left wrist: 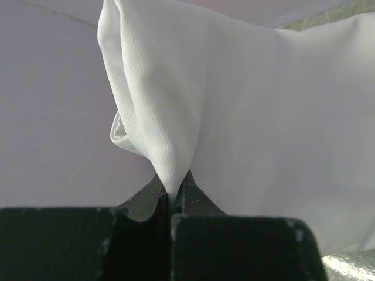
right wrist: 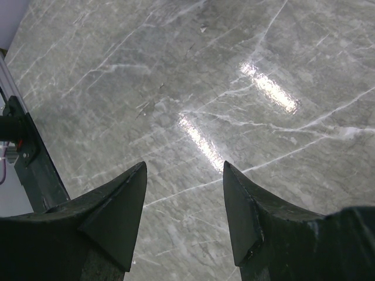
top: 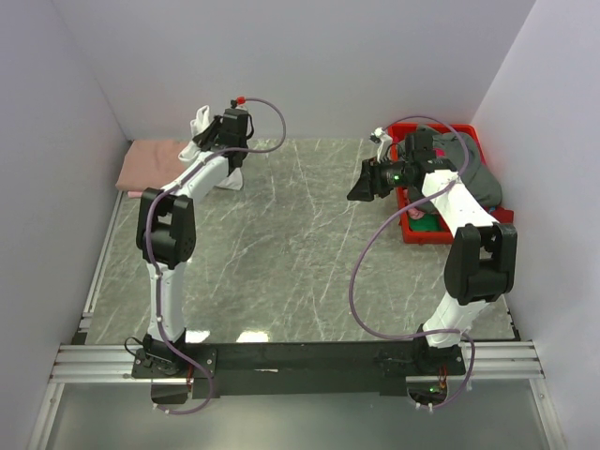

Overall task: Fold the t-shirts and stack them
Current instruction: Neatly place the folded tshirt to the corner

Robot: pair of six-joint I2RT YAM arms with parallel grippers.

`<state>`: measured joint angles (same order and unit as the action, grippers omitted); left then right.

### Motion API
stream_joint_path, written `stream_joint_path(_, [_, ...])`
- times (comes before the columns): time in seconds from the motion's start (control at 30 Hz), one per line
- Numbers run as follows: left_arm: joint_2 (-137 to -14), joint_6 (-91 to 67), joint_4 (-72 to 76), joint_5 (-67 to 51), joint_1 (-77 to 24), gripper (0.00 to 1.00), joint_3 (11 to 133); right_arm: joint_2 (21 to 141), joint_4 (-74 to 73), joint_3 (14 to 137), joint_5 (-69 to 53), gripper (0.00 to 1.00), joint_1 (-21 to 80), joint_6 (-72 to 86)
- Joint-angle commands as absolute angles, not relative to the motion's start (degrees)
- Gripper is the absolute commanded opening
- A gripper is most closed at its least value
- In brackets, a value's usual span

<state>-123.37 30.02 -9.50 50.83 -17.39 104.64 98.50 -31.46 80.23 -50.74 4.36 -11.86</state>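
Marble table (top: 300,244) is shining | left gripper (left wrist: 174,193) is clamping white t-shirt (left wrist: 246,105), holding it up at 11 o'clock | right gripper (right wrist: 184,187) is hovering, fingers apart | next: probably spreading it flat.

The white t-shirt (left wrist: 246,117) is matt cloth, finely dimpled. The grey veined counter (right wrist: 193,64) is smooth and glossy.

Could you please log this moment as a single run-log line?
left tool: shut on white shirt | right tool: open, empty, above table | pink shirt: far-left corner
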Motion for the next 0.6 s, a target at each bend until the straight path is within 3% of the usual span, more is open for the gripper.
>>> stream_joint_path(0.0, [-118.4,35.0,-4.0,50.2,-17.2,0.0,104.2,98.7,-31.4,80.3,-52.4,0.62,4.8,-12.2])
stream_joint_path(0.57, [-115.8,41.3,1.5,50.5,-17.2,0.0,103.0,99.6,-31.8,80.6,-52.0,0.62,5.4,-12.6])
